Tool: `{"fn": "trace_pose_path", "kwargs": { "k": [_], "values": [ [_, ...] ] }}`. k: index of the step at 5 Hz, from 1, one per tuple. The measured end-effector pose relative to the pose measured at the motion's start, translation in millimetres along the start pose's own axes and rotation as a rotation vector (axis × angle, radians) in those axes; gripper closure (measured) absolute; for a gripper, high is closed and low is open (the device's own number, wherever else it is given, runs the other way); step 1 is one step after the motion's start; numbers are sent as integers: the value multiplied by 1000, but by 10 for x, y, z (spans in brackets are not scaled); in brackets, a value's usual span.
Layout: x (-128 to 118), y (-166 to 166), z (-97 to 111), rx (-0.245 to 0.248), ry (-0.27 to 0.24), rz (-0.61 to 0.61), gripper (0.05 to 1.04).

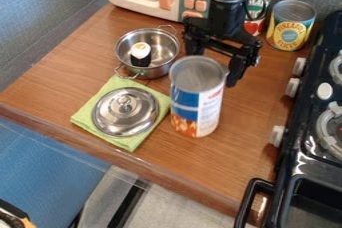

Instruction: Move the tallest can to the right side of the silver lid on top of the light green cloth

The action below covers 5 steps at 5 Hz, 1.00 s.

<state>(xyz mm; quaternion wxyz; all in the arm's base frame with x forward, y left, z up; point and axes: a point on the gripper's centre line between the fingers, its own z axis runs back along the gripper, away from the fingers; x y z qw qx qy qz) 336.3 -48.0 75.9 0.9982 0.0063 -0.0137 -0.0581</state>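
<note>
Where the fingers hang: spread apart behind and to the right of the tallest can [197,103]; one fingertip [233,78] shows by the can's right edge, the other finger runs out of sight behind its rim. Whether either presses on the metal, I cannot tell.
Gripper: the black gripper [212,68] sits at the can's upper end, with the arm [228,4] rising above it to the top edge of the view.
Tallest can: upright, to the right of the silver lid [125,113], just beside the right edge of the light green cloth [130,143]. Its base appears to be over the wooden counter [235,159] rather than on the cloth; whether it bears its full weight there is hard to judge.
Lid and cloth: the lid lies knob up on the cloth, with a green border around it.
Pot: the small steel pot [159,71] stands behind the cloth, a white-topped dark piece [140,54] inside.
Other cans: two shorter ones, the yellow can [290,26] and the red-labelled can [256,13], stand near the back wall.
Done: the sideways placing looks essentially complete, if the sentence means the cloth is under the lid.
Left: probably only to make sure the base is settled, then draw the gripper clear without tipping the can.
</note>
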Motion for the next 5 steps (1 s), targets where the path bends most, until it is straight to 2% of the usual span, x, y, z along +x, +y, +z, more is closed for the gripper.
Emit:
{"fn": "trace_pose_path", "kwargs": {
  "k": [2, 3, 4, 5],
  "values": [
    [-265, -96, -80, -41, 68, 1, 83],
    [-241, -125, 54, -68, 27, 7, 83],
    [-150, -84, 352, -83, -66, 10, 83],
    [-133, -41, 530, -75, -129, 28, 83]
  ]
}}
